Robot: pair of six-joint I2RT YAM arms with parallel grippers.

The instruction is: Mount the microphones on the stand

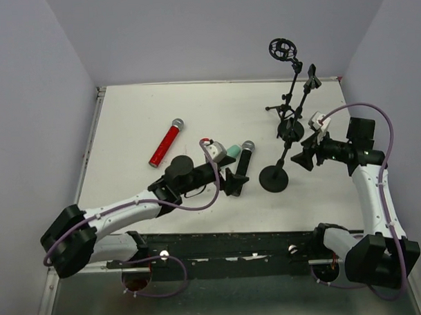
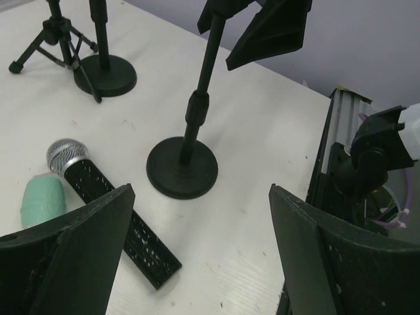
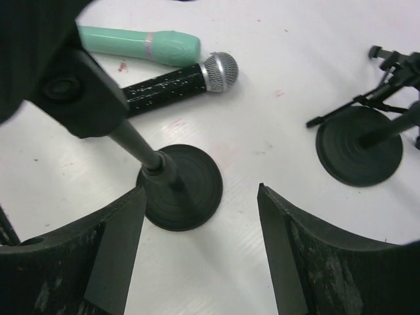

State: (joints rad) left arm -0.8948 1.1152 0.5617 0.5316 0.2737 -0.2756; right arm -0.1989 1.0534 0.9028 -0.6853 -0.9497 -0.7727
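Your left gripper (image 2: 200,197) hangs wide open and empty over the black mic (image 2: 92,184), which lies flat on the counter (image 1: 140,111), mesh head pointing away from you and touching the mint mic (image 2: 42,200) beside it; the red mic (image 1: 166,142) lies well apart to the left; none is on a stand yet. The step in hand looks like picking up the black one, so shift left until its body sits between your fingers; right now one finger covers the handle and the gap is over bare counter and the near stand (image 2: 182,167). Turn the wrist so the jaws cross the handle, not run along it; grip the middle of the handle, clear of the head, so the mint mic is not dragged along; come down slowly, since a round body will likely roll if one finger lands first. Your right gripper (image 3: 200,190) is open too, holding nothing, with the stand's pole just beside one finger; closing it low on that pole should keep the light base from tipping while you press the mic into the clip (image 1: 313,76).
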